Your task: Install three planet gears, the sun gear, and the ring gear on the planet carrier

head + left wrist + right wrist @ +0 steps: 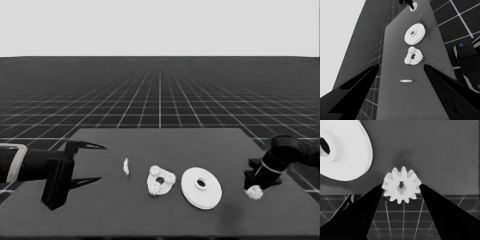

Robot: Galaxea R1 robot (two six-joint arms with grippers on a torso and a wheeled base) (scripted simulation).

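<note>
My right gripper is near the table's right end, shut on a small toothed sun gear. In the right wrist view the gear sits between the two fingertips, touched on both sides. The planet carrier, the smaller round part, lies at the table's middle with three gears on it around its dark hole. Just right of it lies the ring gear, the larger round part, flat on the table. My left gripper waits open over the table's left end with nothing between its fingers.
A thin white piece lies between the left gripper and the smaller round part. The table's right edge runs close behind the right gripper. Dark machinery with blue lights shows beside the table in the left wrist view.
</note>
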